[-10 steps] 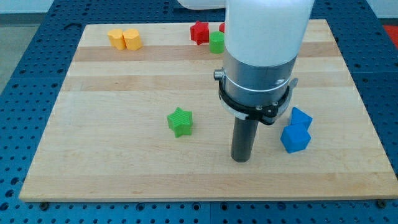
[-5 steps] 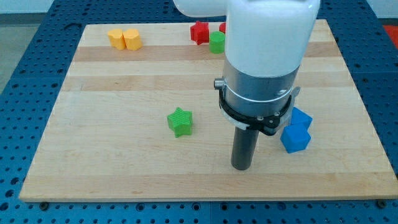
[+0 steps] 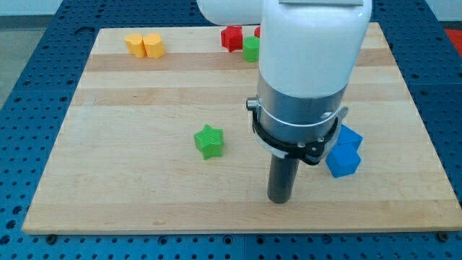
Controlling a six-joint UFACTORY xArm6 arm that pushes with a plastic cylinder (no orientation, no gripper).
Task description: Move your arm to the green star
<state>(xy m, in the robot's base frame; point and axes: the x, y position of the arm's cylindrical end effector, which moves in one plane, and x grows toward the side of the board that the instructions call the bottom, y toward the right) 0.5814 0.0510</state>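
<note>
The green star (image 3: 209,141) lies on the wooden board (image 3: 130,108), left of the middle. My tip (image 3: 279,200) rests on the board to the star's right and lower in the view, apart from it by about a star's width and a half. The arm's white and grey body rises above the tip and hides part of the board behind it.
Two blue blocks (image 3: 343,152) sit touching just right of the rod. At the view's top are a red star (image 3: 231,37), a green cylinder (image 3: 250,49), another red block mostly hidden by the arm, and two yellow-orange blocks (image 3: 144,45) at top left.
My tip has moved a little toward the view's bottom, then slightly left. No block has moved.
</note>
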